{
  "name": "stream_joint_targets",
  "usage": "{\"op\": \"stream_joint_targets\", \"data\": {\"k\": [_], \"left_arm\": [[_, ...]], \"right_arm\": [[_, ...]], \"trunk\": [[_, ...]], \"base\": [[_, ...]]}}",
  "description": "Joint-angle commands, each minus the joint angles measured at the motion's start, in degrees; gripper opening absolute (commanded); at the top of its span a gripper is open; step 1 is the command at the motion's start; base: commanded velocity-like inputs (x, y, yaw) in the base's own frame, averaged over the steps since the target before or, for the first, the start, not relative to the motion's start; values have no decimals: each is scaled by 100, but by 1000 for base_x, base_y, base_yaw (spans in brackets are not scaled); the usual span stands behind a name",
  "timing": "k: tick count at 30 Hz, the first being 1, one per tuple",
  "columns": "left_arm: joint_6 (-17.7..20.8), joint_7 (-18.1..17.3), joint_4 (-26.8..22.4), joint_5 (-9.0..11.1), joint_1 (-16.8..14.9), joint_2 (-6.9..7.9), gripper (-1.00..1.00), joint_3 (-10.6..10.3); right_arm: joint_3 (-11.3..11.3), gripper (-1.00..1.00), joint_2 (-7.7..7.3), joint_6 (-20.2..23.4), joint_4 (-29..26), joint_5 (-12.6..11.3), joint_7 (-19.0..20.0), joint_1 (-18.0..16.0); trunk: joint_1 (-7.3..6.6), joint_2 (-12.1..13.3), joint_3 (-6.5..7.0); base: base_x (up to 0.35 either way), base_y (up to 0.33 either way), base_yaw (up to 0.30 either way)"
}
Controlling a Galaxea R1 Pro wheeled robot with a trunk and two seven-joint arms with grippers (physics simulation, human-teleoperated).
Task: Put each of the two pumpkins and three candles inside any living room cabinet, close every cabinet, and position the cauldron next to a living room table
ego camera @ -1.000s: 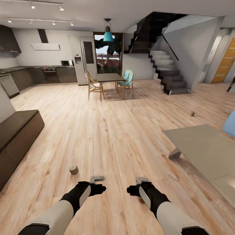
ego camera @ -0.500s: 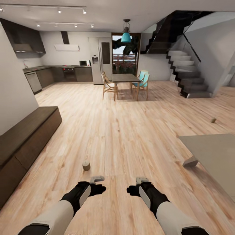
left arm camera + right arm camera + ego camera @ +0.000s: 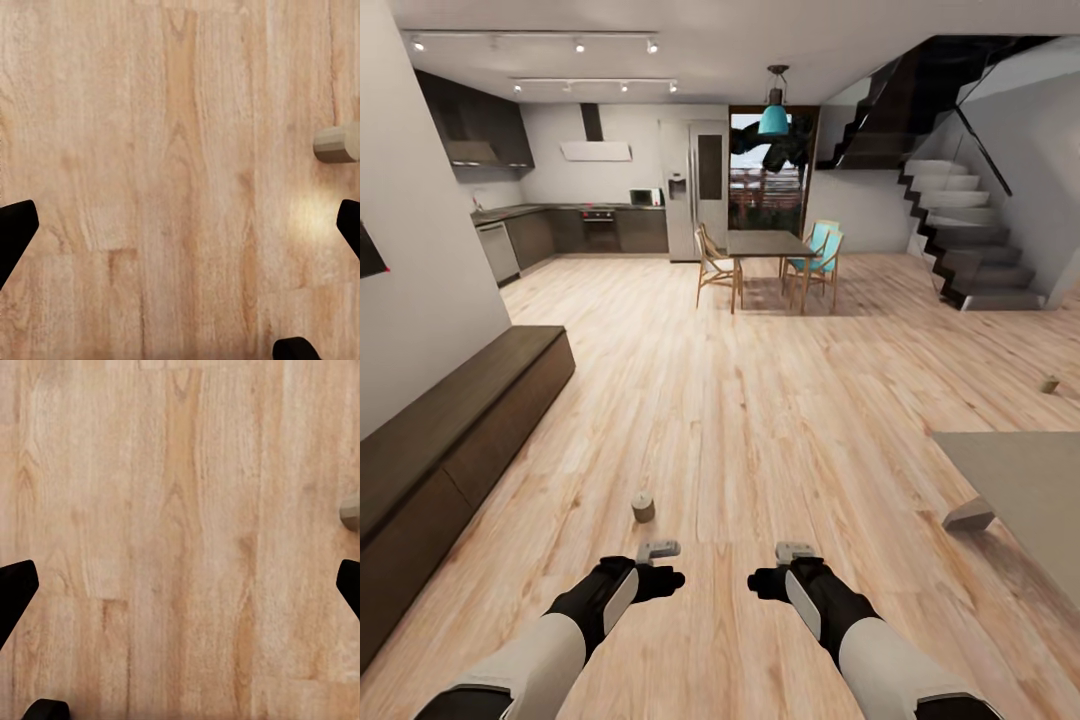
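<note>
One tan candle stands on the wood floor just ahead of my left gripper; in the left wrist view the candle sits at the picture's edge. A second candle stands far off on the floor at the right. The long dark brown cabinet runs along the left wall, its fronts shut. My left gripper and right gripper both hang open over bare floor, with the right gripper beside the left. The pumpkins and the cauldron are out of view.
A low grey table stands at the right. Further back are a dining table with chairs, the kitchen and a staircase. A small grey shape shows at the right wrist view's edge.
The whole view has swung, so the room shifted right in the picture; more of the cabinet and left wall shows. The near candle now lies closer to my left gripper. Arms hold the same pose.
</note>
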Motion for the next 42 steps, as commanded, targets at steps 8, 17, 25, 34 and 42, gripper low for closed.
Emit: {"op": "stream_joint_targets", "data": {"k": [8,17,25,34,42], "left_arm": [[33,21,3,179,0,2,100,-15],[33,26,8,216,-1,3,100,-15],[33,26,8,220,-1,3,100,-15],[33,6,4,227,-1,6,100,-20],[26,8,0,228,0,7,100,-22]], "right_arm": [[58,100,3,28,-10,-44,-25,-1],[173,100,8,28,-8,-44,-30,-1],[177,100,8,28,-10,-45,-29,-1],[178,100,8,28,-9,-48,-28,-1],[211,100,8,28,-6,-50,-28,-1]], "trunk": [[-176,319,208],[-374,680,452],[-550,1001,640],[-572,1041,695],[-572,1041,734]], "base": [[0,0,48],[-48,0,78],[-199,0,55],[-10,0,179],[231,0,239]]}}
